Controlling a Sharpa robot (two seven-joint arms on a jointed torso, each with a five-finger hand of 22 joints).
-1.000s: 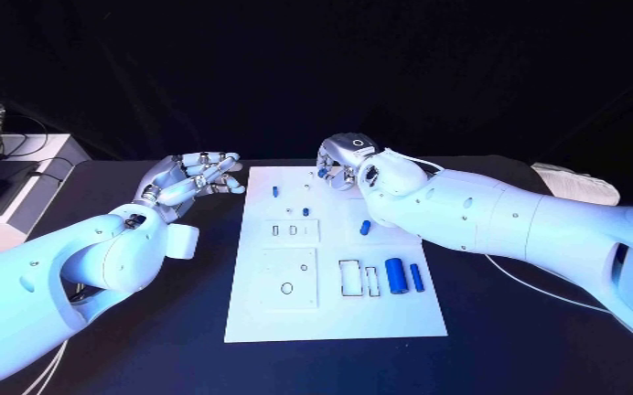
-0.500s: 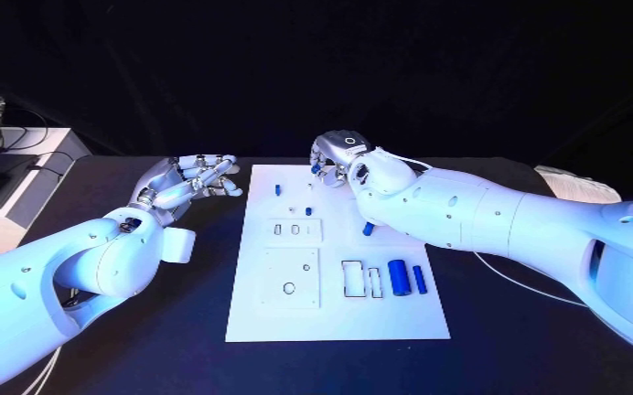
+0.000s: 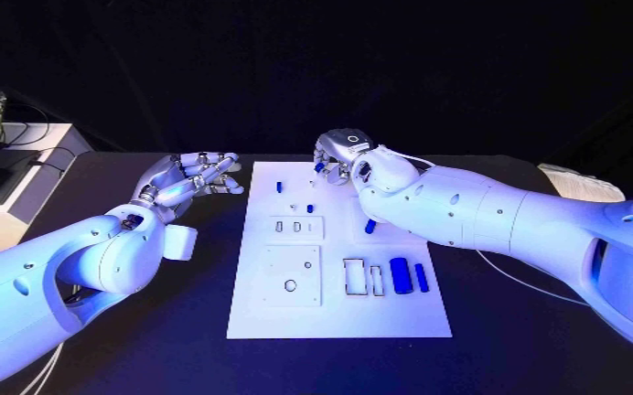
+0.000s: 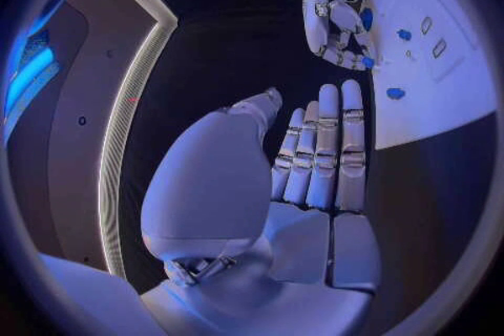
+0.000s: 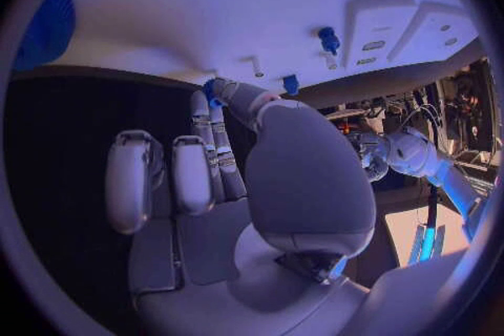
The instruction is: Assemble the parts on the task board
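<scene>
So the task board (image 3: 337,308), a white plate sitting mid-table, looks mostly unassembled to me: a big blue cylinder (image 3: 400,275) and a slimmer blue bar (image 3: 421,277) lie loose near its right edge beside empty rectangular slots (image 3: 352,277), plus a few small blue pieces (image 3: 309,208) scattered farther up. The right hand (image 3: 346,159) is at the board's far end, fingers curled down on a small blue part (image 5: 211,91), looks pinched. The left hand (image 3: 185,180) hovers just off the board's left edge, fingers straight and holding nothing
</scene>
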